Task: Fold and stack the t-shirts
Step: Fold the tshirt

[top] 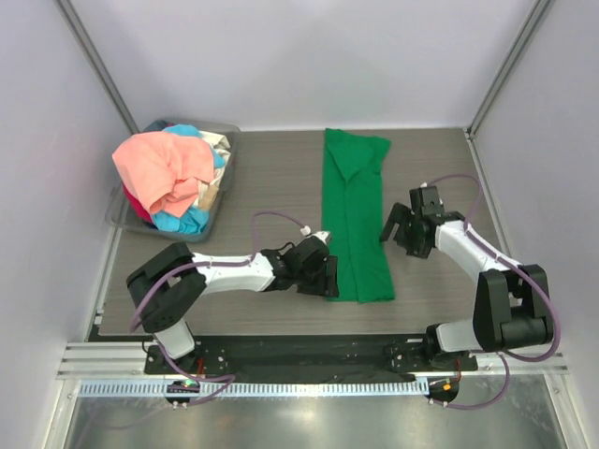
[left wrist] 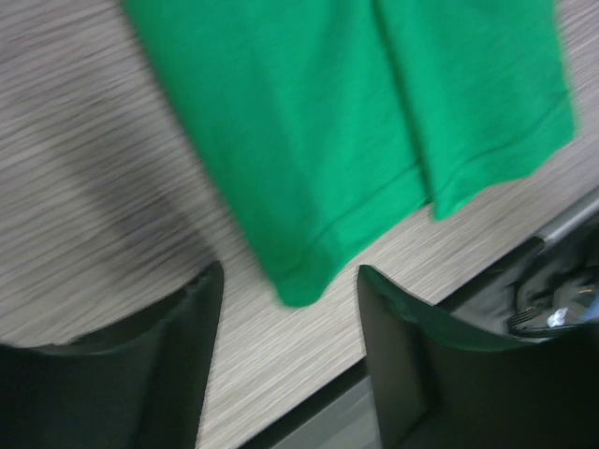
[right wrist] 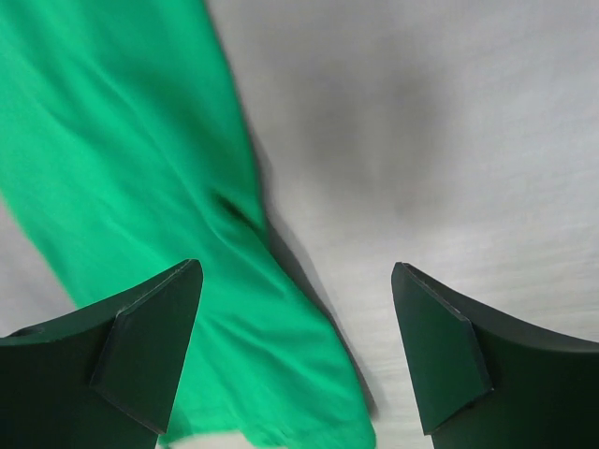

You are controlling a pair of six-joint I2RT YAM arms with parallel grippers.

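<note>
Green t-shirt flat on table, centre, already folded lengthwise into long narrow strip. Crosswise folds not yet done, so 1st shirt approx half folded. No stack started.

Other t-shirts (pink, lt blue, cream, red) heaped unfolded in bin, far left.

Left gripper at strip's near-left corner, jaws apart, corner betw them. Right gripper just beside strip's right edge, jaws wide, empty.

Judgement: most of job left.
</note>
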